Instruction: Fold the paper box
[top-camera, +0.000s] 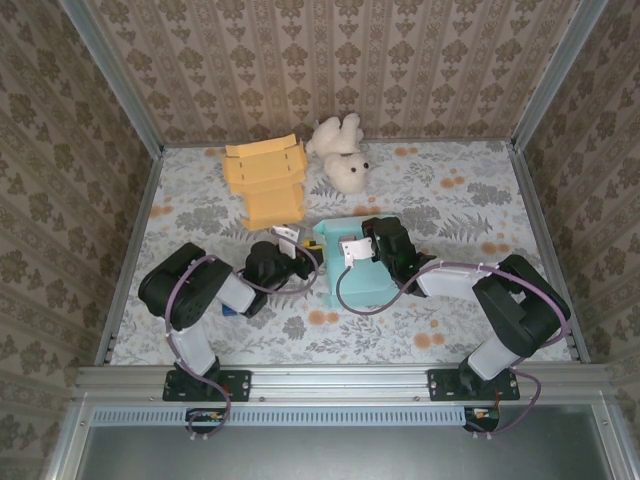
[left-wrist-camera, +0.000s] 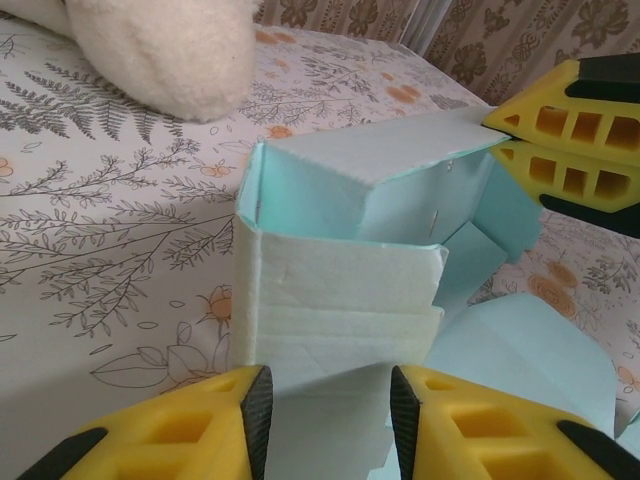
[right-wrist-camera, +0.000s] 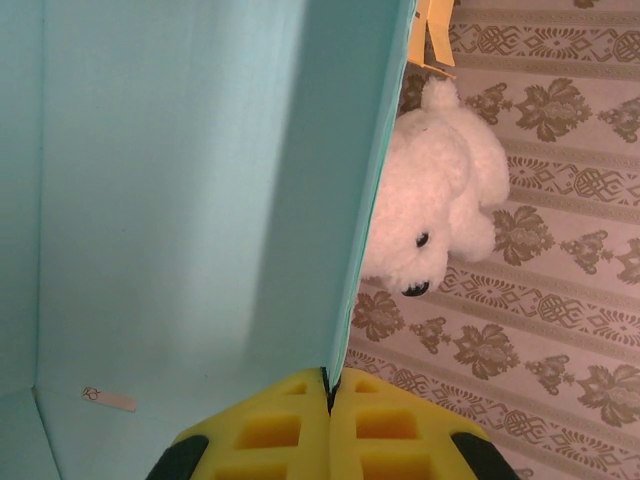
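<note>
Right gripper (right-wrist-camera: 328, 385) pinches a wall of the teal box (right-wrist-camera: 180, 200). The left gripper (left-wrist-camera: 325, 420) is half-open, the left wall in front of its jaws. Press it squarely inward, right anchoring.

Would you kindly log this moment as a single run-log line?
step: folding blue box | left gripper: open at box wall | right gripper: shut on flap | nearby: teddy, orange box

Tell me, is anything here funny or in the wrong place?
The white teddy bear lies flopped over at the far side of the table, right beside the orange paper box. It is a toy among folding work, so it looks out of place. The light blue paper box is only half folded, not damaged.
</note>
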